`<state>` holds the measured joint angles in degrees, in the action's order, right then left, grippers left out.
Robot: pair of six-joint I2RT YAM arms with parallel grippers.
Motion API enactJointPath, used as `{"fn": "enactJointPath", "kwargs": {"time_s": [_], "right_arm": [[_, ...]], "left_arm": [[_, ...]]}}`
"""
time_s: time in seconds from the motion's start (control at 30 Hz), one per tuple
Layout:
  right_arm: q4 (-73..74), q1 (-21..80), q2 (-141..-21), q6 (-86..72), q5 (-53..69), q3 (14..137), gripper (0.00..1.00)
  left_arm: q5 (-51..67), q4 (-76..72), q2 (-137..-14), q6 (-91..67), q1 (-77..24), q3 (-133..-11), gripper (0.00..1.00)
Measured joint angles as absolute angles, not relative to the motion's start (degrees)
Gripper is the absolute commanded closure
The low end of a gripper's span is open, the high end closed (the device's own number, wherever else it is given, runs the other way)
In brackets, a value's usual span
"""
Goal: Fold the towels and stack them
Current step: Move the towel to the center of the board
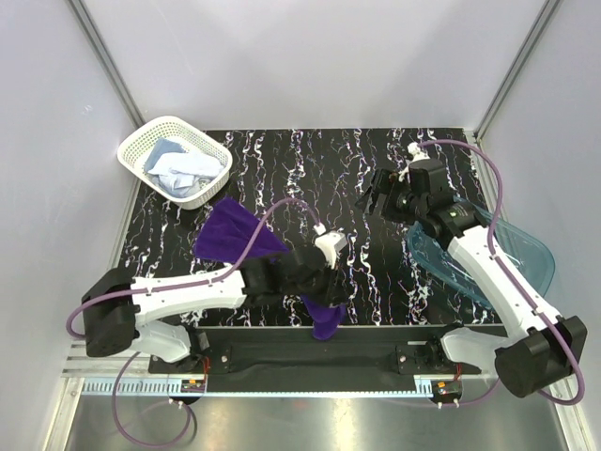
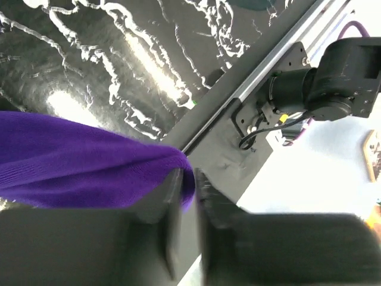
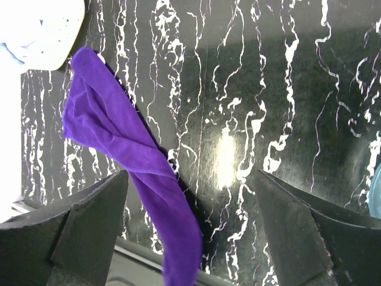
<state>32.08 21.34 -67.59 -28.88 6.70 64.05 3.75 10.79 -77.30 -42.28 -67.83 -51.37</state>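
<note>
Pinching purple towel (image 2: pixel 71 161) corner in L gripper (image 2: pixel 189 179) at table (image 1: pixel 282 160) near edge, mid-part hidden beneath it. Holding R gripper (image 3: pixel 190 196) wide open, empty. Can't make out prints on 2 towels (image 1: pixel 183 169) bunched in far-left basket (image 1: pixel 192 195).

A black tabletop veined with white marble streaks (image 1: pixel 310 160) is filling the middle of the overhead view and catching bright glare in both wrist views. A white lattice plastic basket (image 1: pixel 131 141) is sitting at its far left corner, partly hanging past the edge. A translucent blue plastic tub (image 1: pixel 531 254) is lying at the right side, reaching out beyond the tabletop's right edge. Plain white wall panels (image 1: pixel 310 56) are enclosing the table, with bare metal posts (image 1: pixel 103 56) running up the corners. A black rail (image 1: pixel 319 355) is lining the near edge, and a brushed silver metal surface (image 1: pixel 319 423) is lying below it.
</note>
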Motion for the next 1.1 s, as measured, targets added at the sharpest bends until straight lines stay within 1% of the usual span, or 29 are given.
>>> {"fn": "enactJointPath", "kwargs": {"time_s": [0.03, 0.07, 0.13, 0.17, 0.2, 0.23, 0.27, 0.3, 0.4, 0.53, 0.6, 0.67, 0.77, 0.9, 1.03, 1.07, 1.1], "right_arm": [[31.70, 21.34, -67.88, -28.60, 6.70, 64.07, 0.10], [31.09, 21.34, -68.31, -28.14, 6.79, 64.14, 0.12], [28.91, 21.34, -70.00, -27.00, 7.66, 64.29, 0.17], [27.42, 21.32, -71.33, -26.39, 9.02, 64.55, 0.22], [25.50, 21.34, -72.95, -25.82, 10.57, 64.93, 0.25], [23.66, 21.34, -75.02, -25.45, 12.45, 65.67, 0.28], [21.93, 21.34, -77.67, -25.30, 14.57, 67.09, 0.30], [20.12, 21.43, -81.17, -25.23, 16.71, 69.12, 0.34], [16.34, 22.17, -93.38, -24.86, 21.06, 78.06, 0.39], [15.92, 25.36, -109.95, -23.75, 23.55, 92.44, 0.43], [15.62, 27.51, -116.99, -23.51, 24.45, 98.54, 0.43], [16.10, 29.98, -123.09, -22.90, 25.26, 104.07, 0.42], [18.46, 34.17, -131.55, -20.64, 24.62, 112.53, 0.42], [23.09, 40.32, -140.27, -17.56, 21.78, 121.93, 0.45], [24.58, 43.88, -143.37, -16.62, 19.70, 122.87, 0.47], [25.12, 44.12, -143.87, -16.51, 19.16, 122.87, 0.48], [25.50, 44.12, -144.27, -16.45, 18.83, 122.87, 0.52]], "left_arm": [[2.92, 11.86, -77.76, -42.33, -68.01, -52.97, 0.67], [1.58, 13.17, -77.76, -42.30, -67.90, -54.65, 0.58], [-1.63, 16.43, -76.84, -42.33, -66.43, -58.50, 0.54], [-2.76, 17.50, -76.05, -42.48, -65.19, -59.33, 0.53], [-3.99, 18.70, -74.52, -42.52, -63.00, -59.66, 0.52], [-5.02, 20.16, -72.55, -42.59, -59.90, -59.46, 0.52], [-5.85, 21.32, -70.19, -42.72, -56.23, -58.48, 0.48], [-6.33, 22.44, -67.81, -42.85, -51.92, -57.21, 0.46], [-10.61, 26.39, -60.29, -43.62, -38.24, -51.96, 0.43], [-12.01, 29.98, -53.91, -44.51, -24.40, -43.83, 0.43], [-11.62, 29.93, -52.66, -45.54, -17.69, -39.11, 0.43], [-10.98, 29.93, -52.29, -46.72, -13.56, -35.27, 0.43], [-10.50, 29.89, -51.96, -48.82, -10.15, -31.18, 0.42], [-10.24, 28.38, -51.81, -49.95, -8.47, -30.30, 0.41], [-9.45, 26.30, -51.99, -49.74, -7.40, -30.30, 0.41], [-9.28, 25.91, -52.01, -49.56, -7.16, -30.26, 0.41], [-9.10, 25.56, -52.01, -49.50, -7.03, -30.22, 0.41]]}}
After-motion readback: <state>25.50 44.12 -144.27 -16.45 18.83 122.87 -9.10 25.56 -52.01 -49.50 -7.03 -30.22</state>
